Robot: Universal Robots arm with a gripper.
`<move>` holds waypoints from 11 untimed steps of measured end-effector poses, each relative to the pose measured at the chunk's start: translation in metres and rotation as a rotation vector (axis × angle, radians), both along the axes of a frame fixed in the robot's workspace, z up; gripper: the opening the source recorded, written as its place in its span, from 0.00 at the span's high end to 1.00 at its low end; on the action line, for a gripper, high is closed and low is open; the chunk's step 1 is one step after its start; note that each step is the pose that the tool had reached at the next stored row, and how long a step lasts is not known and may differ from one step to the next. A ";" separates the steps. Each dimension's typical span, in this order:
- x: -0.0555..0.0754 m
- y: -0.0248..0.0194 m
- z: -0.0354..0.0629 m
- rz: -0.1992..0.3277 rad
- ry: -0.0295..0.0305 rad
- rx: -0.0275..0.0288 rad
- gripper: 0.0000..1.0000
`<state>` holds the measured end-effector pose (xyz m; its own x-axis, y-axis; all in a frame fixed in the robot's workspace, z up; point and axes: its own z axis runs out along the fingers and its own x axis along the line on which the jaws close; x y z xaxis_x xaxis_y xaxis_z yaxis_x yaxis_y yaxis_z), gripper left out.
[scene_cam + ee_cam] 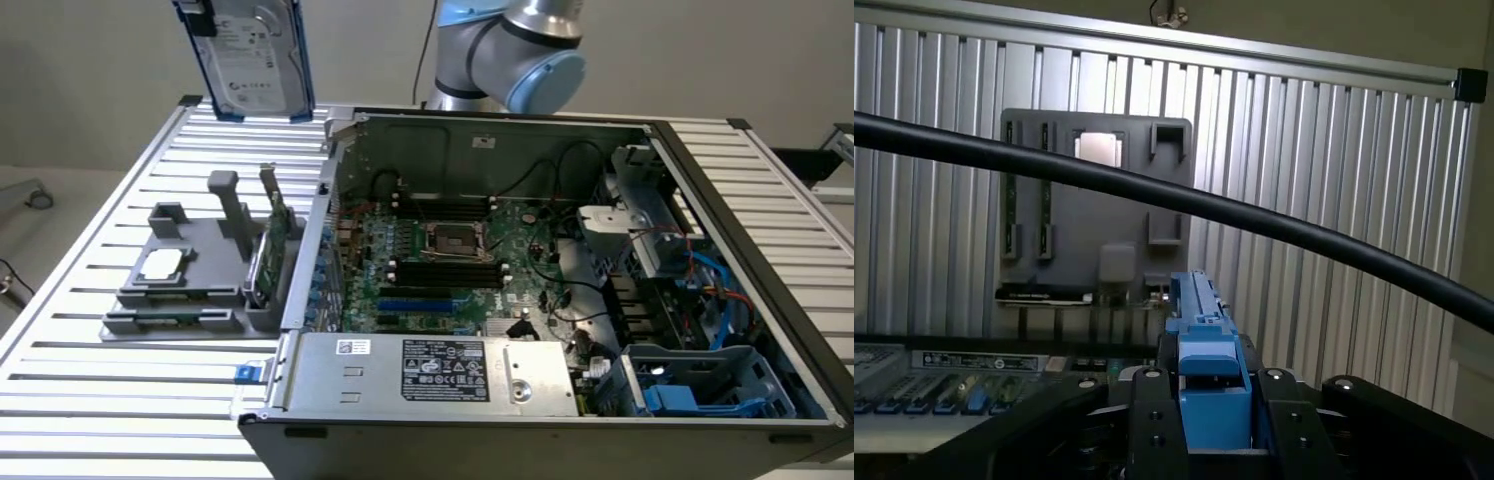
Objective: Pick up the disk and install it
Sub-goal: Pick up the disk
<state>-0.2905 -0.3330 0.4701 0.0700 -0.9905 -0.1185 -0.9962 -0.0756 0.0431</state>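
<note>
The disk (251, 58) is held upright, lifted clear of the table (80, 400), at the exterior view's upper left, near the far corner of the open case (534, 455). In the wrist view its blue carrier (1199, 330) is pinched between the 2 black fingers (1154, 422) of the gripper (1206, 420). A black cable (1274, 222) is seen crossing in front of the table. A grey fixture (180, 290) is set on the table just beside the case; 1 chip (160, 263) and 1 green card (275, 245) are held in it. The arm (514, 55) is seen behind the case.
</note>
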 end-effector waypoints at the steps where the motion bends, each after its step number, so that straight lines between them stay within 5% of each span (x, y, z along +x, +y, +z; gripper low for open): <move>1: 0.004 -0.0006 0.0010 0.000 0.0003 0.0017 0.67; 11: 0.046 -0.0083 0.0092 0.000 0.0032 0.0125 0.67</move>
